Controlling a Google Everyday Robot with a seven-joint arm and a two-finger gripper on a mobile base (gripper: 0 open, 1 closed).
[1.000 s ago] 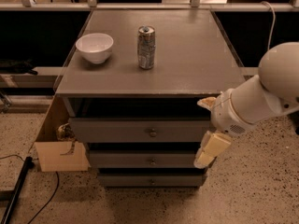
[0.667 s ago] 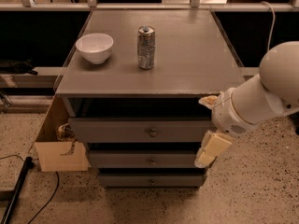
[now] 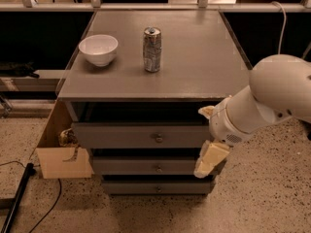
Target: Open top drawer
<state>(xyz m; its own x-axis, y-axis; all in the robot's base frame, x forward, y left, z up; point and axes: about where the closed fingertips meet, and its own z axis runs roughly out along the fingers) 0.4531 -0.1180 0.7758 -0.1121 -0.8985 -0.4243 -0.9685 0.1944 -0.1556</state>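
Only the arm has visibly shifted over the last second, slightly left and down: every object sits where it was. The wide grey-painted wooden top drawer [image 3: 121, 136] lies just under the front edge of the grey bench [image 3: 194, 57] and looks still pushed in. Its small round brass knob [image 3: 158, 138] sits at the centre of the flat front, untouched.

The robot's cream-coloured hand [image 3: 212, 149] hangs below the bench's front right corner, over the right end of the drawer fronts and well to the right of the knob. It is open.

To do this step well, the hand probably needs to travel left along the front to the upper knob, not the similar ones on the two narrower drawers [image 3: 146, 166] below. It should close squarely on it, then pull straight out.

Farther off, a white ceramic bowl [image 3: 98, 49] and a silver drink can [image 3: 152, 49] stand towards the back left. A gentle pull should leave them undisturbed.
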